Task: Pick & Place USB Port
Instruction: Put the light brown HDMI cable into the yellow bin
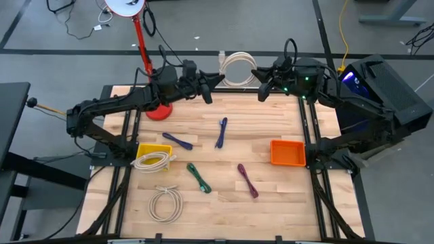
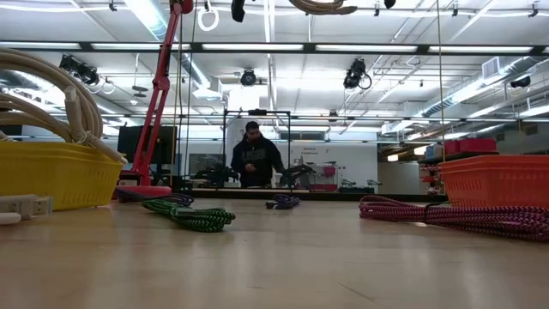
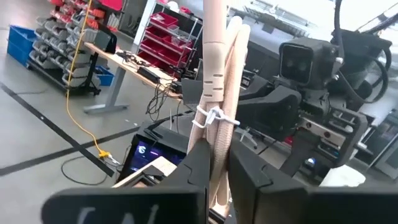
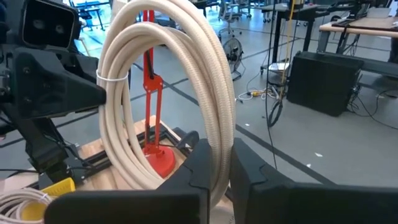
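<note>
Bright overhead strip lights (image 2: 257, 47), soft shadows, slightly blurred wrist views.

- The right tool (image 4: 214, 163) has its two dark fingers (image 4: 200, 163) closed on a coiled cream cable (image 4: 205, 81), which rises upright between them.
- A white tie (image 4: 113, 78) binds the coil's strands.
- Behind the coil stands a red lamp stand (image 4: 153, 112) on the wooden worktop (image 4: 93, 149).
- The other arm (image 4: 50, 93) shows beside the coil.
- A yellow basket (image 4: 59, 185) sits beside another cream cable (image 4: 22, 205).

Cream coiled cable (image 1: 237, 68); yellow bin (image 1: 153, 150); orange bin (image 1: 287, 152); green-black braided cable (image 1: 198, 177); magenta cable (image 1: 247, 180); red lamp stand (image 1: 144, 47).
</note>
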Controlling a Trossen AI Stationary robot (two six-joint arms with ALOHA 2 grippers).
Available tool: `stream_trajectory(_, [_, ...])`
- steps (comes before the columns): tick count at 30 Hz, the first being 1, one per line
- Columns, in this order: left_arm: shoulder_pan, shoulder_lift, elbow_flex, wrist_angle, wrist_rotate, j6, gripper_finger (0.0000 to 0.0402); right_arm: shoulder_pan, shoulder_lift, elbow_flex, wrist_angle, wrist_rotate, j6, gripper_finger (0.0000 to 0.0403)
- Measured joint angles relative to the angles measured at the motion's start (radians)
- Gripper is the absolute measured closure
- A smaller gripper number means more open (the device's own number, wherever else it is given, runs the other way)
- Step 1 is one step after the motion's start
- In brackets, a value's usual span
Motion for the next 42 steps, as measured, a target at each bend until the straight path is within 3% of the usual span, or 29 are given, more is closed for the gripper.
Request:
stream_trajectory(14, [0.0,0.0,0.0,-0.074,-0.023,0.019,0.037,-0.01,0.004,0.0,-0.051,0.008,-0.025,0.0382])
stream_trajectory(19, [0.002,-0.005,0.0,-0.139,-0.067,0.042,0.037,-0.018,0.006,-0.002,-0.086,0.007,-0.03,0.0346])
stream_trajectory(23, [0.006,-0.015,0.002,-0.164,-0.067,0.043,0.037,-0.017,0.006,-0.002,-0.089,0.003,-0.035,0.0344])
stream_trajectory(31, [-0.002,-0.077,0.003,-0.337,-0.067,0.048,0.037,-0.033,-0.001,-0.003,-0.114,-0.021,-0.039,0.035])
stream_trajectory(37, [0.001,-0.158,0.001,-0.512,-0.165,0.049,0.037,-0.073,-0.015,-0.001,-0.115,0.019,-0.056,0.0336])
stream_trajectory(42, [-0.005,-0.212,0.0,-0.606,-0.107,0.018,0.037,-0.087,-0.014,-0.002,-0.13,0.008,-0.053,0.0333])
